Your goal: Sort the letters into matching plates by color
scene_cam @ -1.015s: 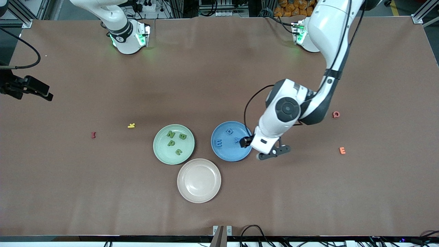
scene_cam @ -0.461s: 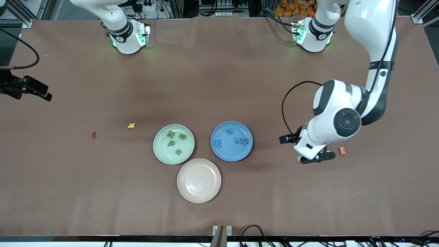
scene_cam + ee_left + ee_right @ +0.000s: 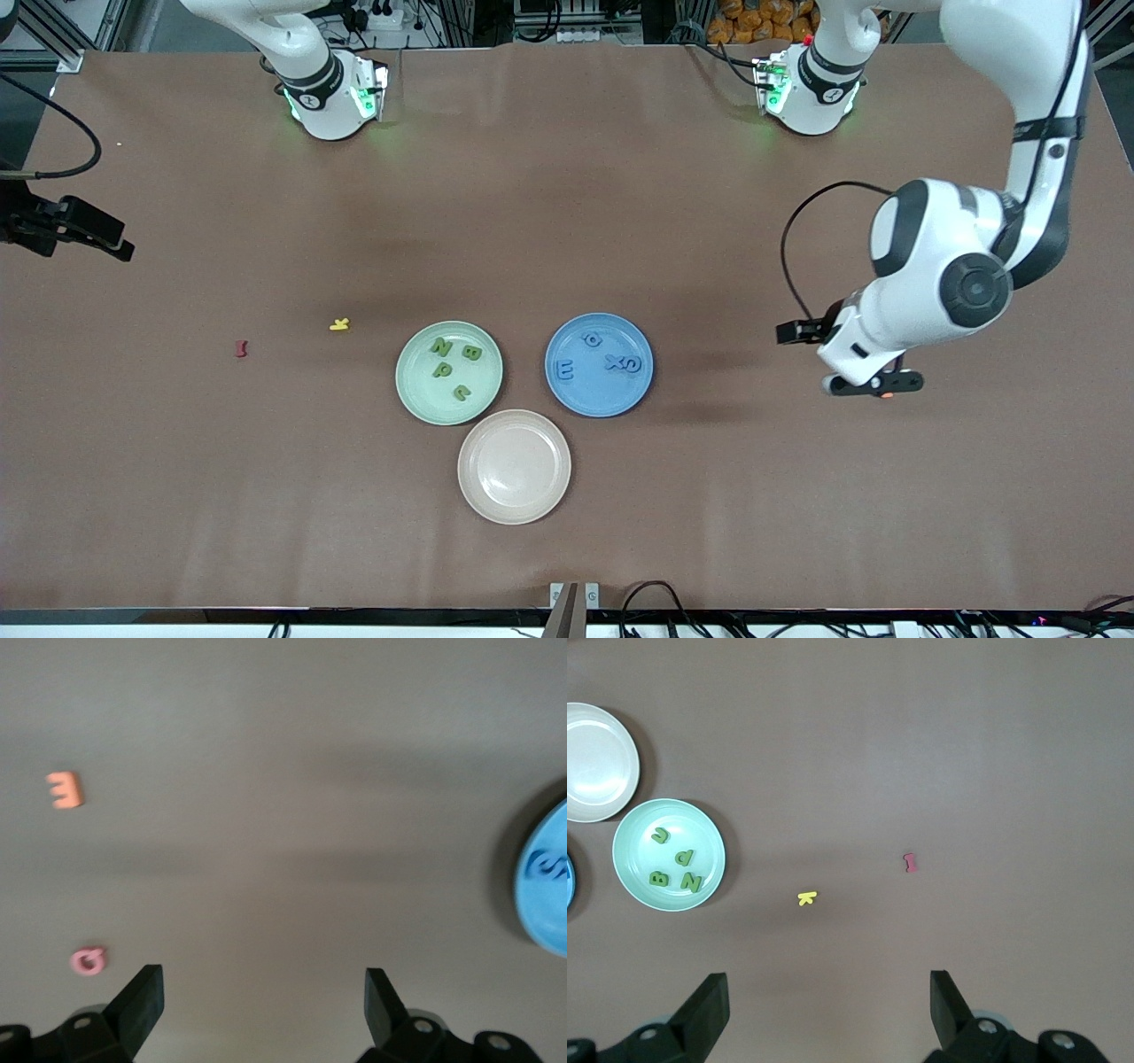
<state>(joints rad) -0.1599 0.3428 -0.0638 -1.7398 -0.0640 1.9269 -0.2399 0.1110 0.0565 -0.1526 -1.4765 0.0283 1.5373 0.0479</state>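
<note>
Blue foam letters [image 3: 613, 362], four in all (E, a, X, G), lie in the round medium-blue plastic plate [image 3: 594, 394]. X and G sit together toward its three o'clock in the front view, where a second ago the left gripper [image 3: 873, 384] hung over the rim. That gripper has since swung away toward the left arm's end of the table. It is now over bare mat above the small orange foam E [image 3: 66, 789], near a pink foam Q [image 3: 89, 961], with its fingers [image 3: 142, 992] spread wide and holding nothing.

The four dark green foam letters [image 3: 447, 359] rest unchanged in the pale mint-green round plate [image 3: 416, 394]. The beige-pink plate [image 3: 514, 501], at six o'clock between the two, holds nothing. A yellow letter [image 3: 339, 324] and a red letter [image 3: 241, 348] remain on the mat.

The right gripper [image 3: 828, 1001] waits high over the right arm's end, fingers spread and empty.

By this layout the sorting appears unfinished.
</note>
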